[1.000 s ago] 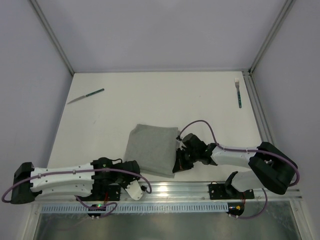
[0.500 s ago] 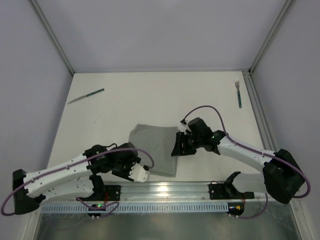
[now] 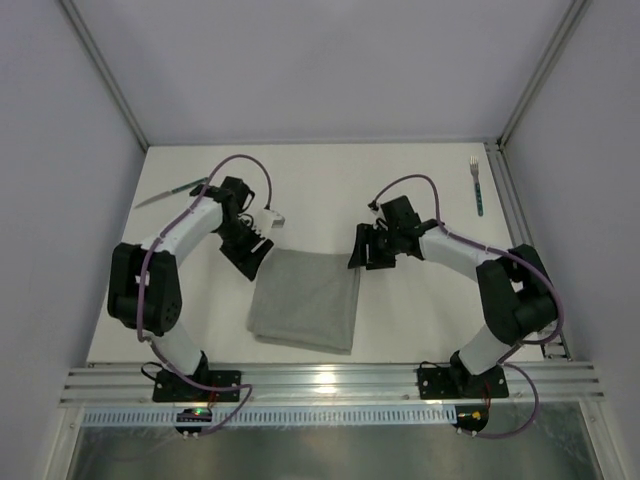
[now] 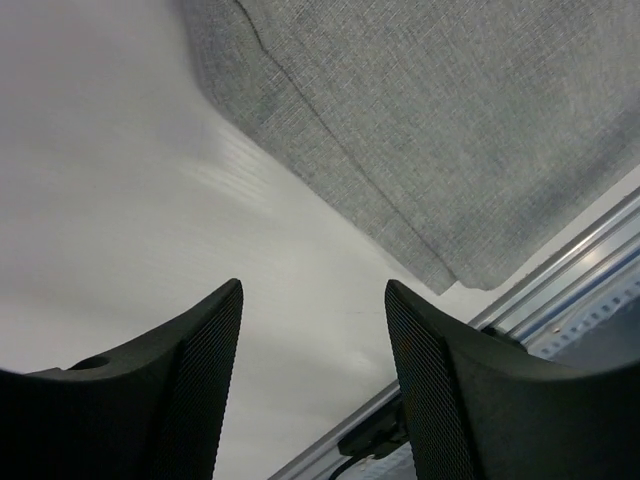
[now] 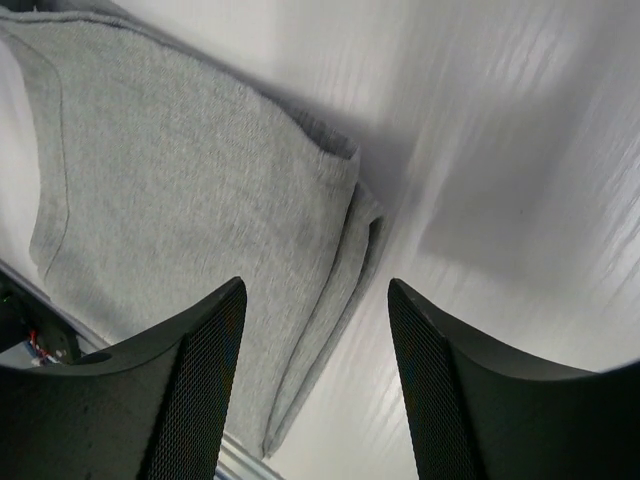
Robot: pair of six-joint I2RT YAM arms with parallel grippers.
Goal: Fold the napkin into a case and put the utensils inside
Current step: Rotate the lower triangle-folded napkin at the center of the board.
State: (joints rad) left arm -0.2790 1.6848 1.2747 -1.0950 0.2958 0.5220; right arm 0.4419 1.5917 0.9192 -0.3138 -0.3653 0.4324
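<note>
The grey napkin (image 3: pixel 305 300) lies folded flat in the middle of the table, with layered edges along its right side (image 5: pixel 345 250). My left gripper (image 3: pixel 252 258) hangs open just off its far left corner; in the left wrist view only bare table shows between the fingers (image 4: pixel 315 370), and the napkin (image 4: pixel 450 130) lies beyond them. My right gripper (image 3: pixel 362 252) is open at the far right corner, straddling the napkin's folded edge (image 5: pixel 315 370). The knife (image 3: pixel 165 194) lies at the far left, partly behind the left arm. The fork (image 3: pixel 477 186) lies at the far right.
A metal rail (image 3: pixel 330 380) runs along the near edge of the table and also shows in the left wrist view (image 4: pixel 585 275). Grey walls and frame posts enclose the white table (image 3: pixel 420 320) on three sides.
Both arms have swung from the napkin's near edge to its far corners. The right gripper has gone from shut to open, and the left has opened a little wider.
</note>
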